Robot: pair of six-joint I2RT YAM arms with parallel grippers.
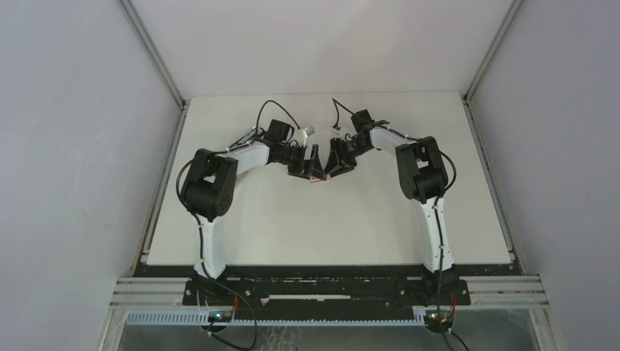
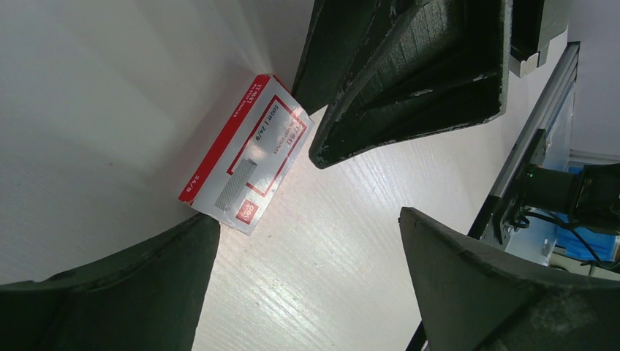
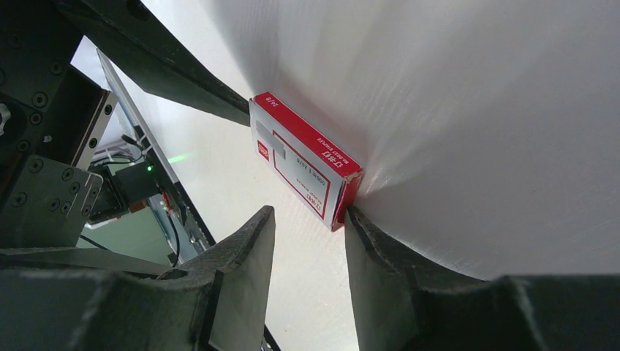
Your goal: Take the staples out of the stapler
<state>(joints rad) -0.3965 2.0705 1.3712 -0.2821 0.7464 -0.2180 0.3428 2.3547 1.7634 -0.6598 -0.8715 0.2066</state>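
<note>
— Left pincer (image 2: 303, 219), nearest the lens: how is it set?
— Its jaws are spread wide, and nothing is gripped. A red-and-white box (image 2: 245, 157) is laid flat on the white desk (image 2: 343, 241) just beyond one finger.
— And the right pincer (image 3: 310, 213)?
— Held partly apart and empty; one fingertip is seen touching the box's corner.
— Where is the stapler?
— It cannot be made out in any view.
</note>
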